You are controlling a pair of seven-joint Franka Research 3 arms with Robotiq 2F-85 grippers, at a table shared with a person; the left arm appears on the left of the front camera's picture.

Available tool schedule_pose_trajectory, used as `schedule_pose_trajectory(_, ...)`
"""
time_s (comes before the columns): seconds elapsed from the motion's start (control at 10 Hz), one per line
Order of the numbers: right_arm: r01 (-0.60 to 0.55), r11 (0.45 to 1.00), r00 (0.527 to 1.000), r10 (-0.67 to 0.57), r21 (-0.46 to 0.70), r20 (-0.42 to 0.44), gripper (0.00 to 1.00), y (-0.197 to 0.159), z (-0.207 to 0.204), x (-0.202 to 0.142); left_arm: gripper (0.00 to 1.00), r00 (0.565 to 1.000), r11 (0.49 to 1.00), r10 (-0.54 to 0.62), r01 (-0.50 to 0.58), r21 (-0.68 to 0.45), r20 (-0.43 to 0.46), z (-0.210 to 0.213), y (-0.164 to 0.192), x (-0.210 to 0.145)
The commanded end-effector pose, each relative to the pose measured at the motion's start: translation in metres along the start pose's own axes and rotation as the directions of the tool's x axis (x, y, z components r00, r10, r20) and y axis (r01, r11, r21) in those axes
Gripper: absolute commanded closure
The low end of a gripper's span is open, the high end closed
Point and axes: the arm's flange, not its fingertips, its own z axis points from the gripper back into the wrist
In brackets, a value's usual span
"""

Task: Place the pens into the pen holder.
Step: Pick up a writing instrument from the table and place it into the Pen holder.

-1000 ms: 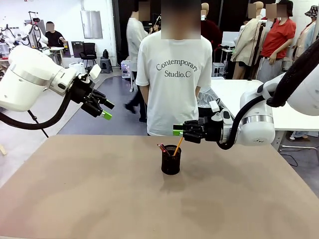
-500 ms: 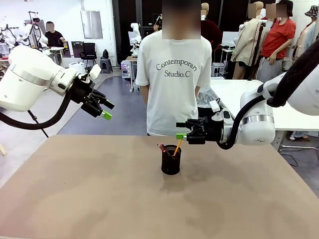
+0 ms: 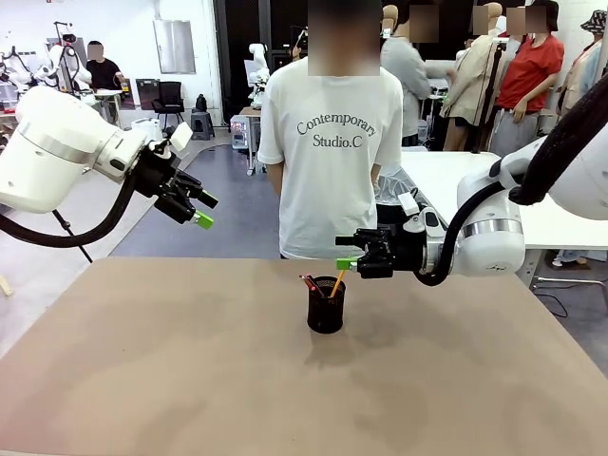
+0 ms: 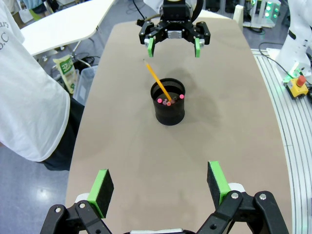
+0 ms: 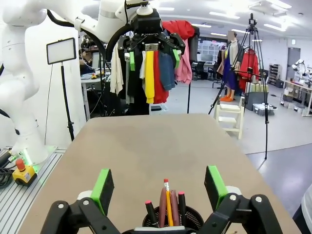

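End effectors (image 3: 347,252) (image 3: 203,211) gape wide, holding nothing.

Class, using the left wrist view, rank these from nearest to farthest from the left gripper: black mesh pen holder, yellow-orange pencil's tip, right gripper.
1. Black mesh pen holder, mid-table, straight ahead.
2. Yellow-orange pencil's tip, leaning out beyond the holder.
3. Right gripper, open, at the table's far end.

Robotics lab: open hall with light panel (image 5: 61,50), tripod (image 5: 254,58), clothes rack (image 5: 151,73), emergency-stop button (image 4: 298,81), bystanders beyond the tan surface (image 3: 190,380).
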Motion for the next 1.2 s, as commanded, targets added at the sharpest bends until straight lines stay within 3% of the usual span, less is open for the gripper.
schedule_pose_trajectory(0.0, 0.007, 1.0, 1.0, -0.007, 0.026, -0.012, 0.0, -0.002, 0.003, 0.007, 0.0, 1.0, 1.0, 0.0, 0.0, 0.001, 0.0, 0.002, -0.001, 0.0)
schedule_pose_trajectory(0.3, 0.026, 0.999, 0.994, -0.022, 0.038, -0.112, 0.0, -0.008, 0.005, 0.02, 0.0, 1.0, 1.0, 0.0, 0.0, 0.001, 0.0, 0.002, -0.001, 0.0)
schedule_pose_trajectory(0.6, 0.069, 0.996, 0.942, -0.047, 0.055, -0.332, 0.0, -0.018, 0.016, 0.049, 0.0, 1.0, 1.0, 0.0, 0.0, 0.001, 0.0, 0.002, -0.001, 0.0)
schedule_pose_trajectory(1.1, 0.058, 0.994, 0.847, 0.001, 0.093, -0.531, 0.0, -0.033, 0.049, 0.11, 0.0, 1.0, 1.0, 0.0, 0.0, 0.001, 0.0, 0.002, -0.001, 0.0)
